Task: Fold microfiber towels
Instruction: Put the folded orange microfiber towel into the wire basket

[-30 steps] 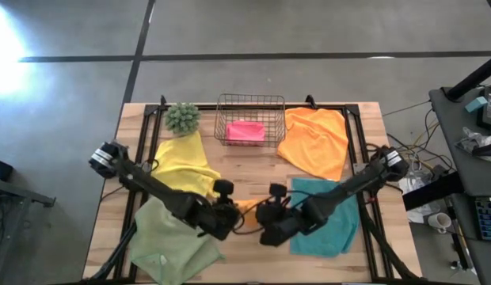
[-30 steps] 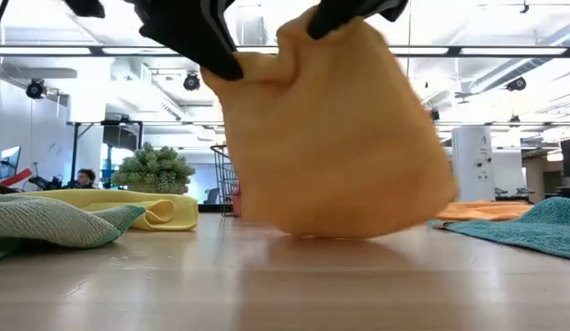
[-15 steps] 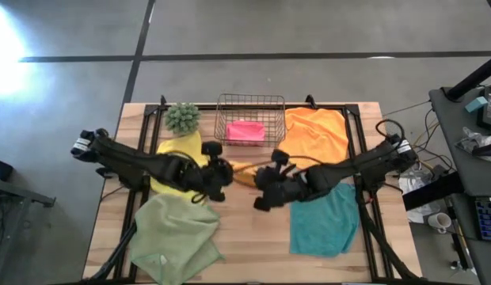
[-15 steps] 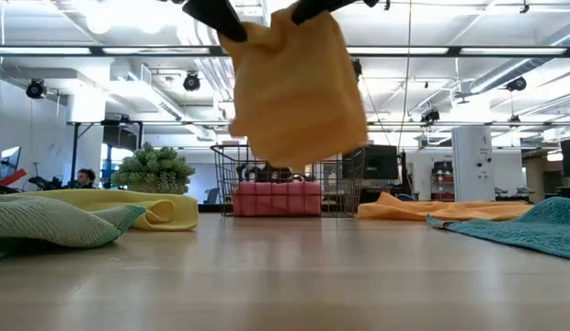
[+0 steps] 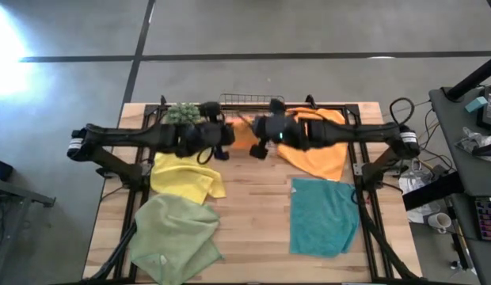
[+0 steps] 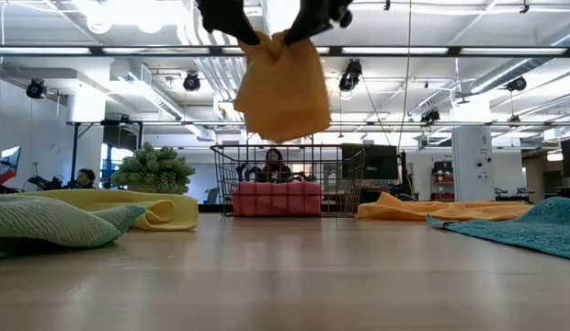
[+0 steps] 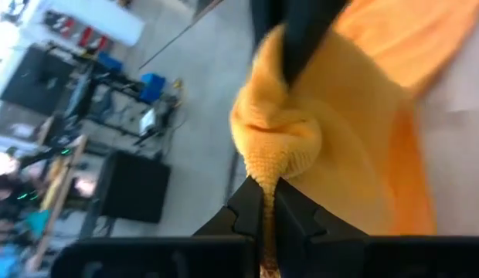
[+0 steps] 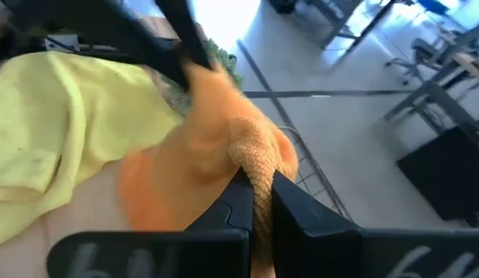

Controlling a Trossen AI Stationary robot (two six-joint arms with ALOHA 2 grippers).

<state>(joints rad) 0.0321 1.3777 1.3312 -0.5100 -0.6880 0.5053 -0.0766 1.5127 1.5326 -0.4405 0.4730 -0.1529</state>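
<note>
- Both arms' jaws are clamped on the top corners of a folded orange microfiber towel [image 6: 281, 83], so it hangs straight.
- It hangs above the copper wire basket [image 6: 287, 179] at the surface's twelve o'clock, likely for dropping in.

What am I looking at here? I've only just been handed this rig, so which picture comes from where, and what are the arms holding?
These are four cameras on one moment. The high view looks straight down on a wooden table with two dark robot arms. The low view sits at table-top height. The two wrist views look past each arm's own fingers.

Both arms reach toward the far side. The left gripper and the right gripper are each shut on an edge of the same folded orange microfiber towel, which hangs in the air above the copper wire basket. A folded pink towel already lies in that basket.

Loose on the table are a yellow towel, a pale sage green towel, a teal towel and a second orange towel. A small spiky green plant stands beside the basket.
</note>
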